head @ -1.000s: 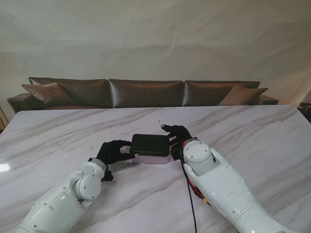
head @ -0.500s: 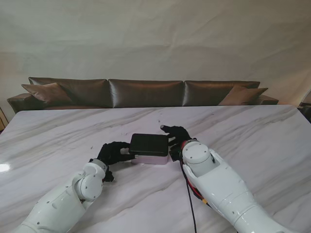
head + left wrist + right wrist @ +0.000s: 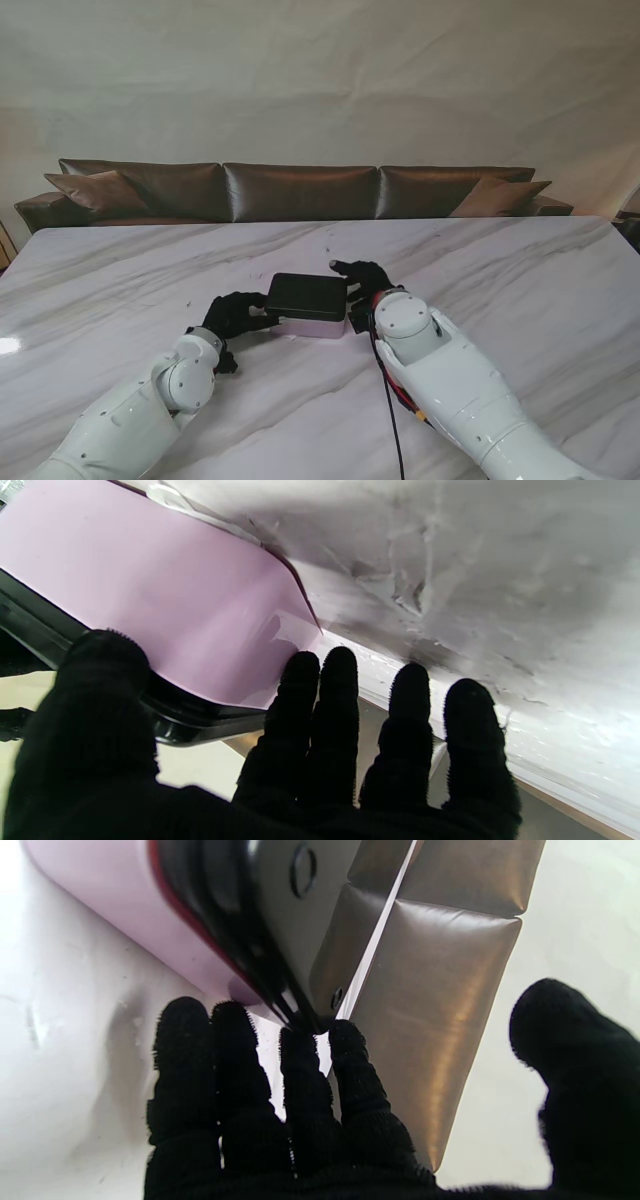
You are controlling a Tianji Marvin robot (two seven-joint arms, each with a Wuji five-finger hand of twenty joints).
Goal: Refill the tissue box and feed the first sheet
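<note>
A tissue box (image 3: 308, 296) lies at the table's middle, its black panel facing up over a pink body (image 3: 150, 595). My left hand (image 3: 235, 312), in a black glove, is at the box's left end. In the left wrist view its thumb (image 3: 95, 680) lies over the black rim and its fingertips (image 3: 320, 680) sit at the pink side. My right hand (image 3: 362, 280) is at the box's right end. There its fingertips (image 3: 300, 1050) touch the corner of the box (image 3: 115, 915), while the thumb (image 3: 575, 1065) stands well apart. No tissue sheet shows.
The marble table (image 3: 520, 280) spreads wide on both sides of the box. A brown sofa (image 3: 300, 190) runs along its far edge. A dark cable (image 3: 390, 400) hangs along my right forearm.
The box has stayed in about the same place. My left hand has closed in on its left end. The right hand has hardly moved.
</note>
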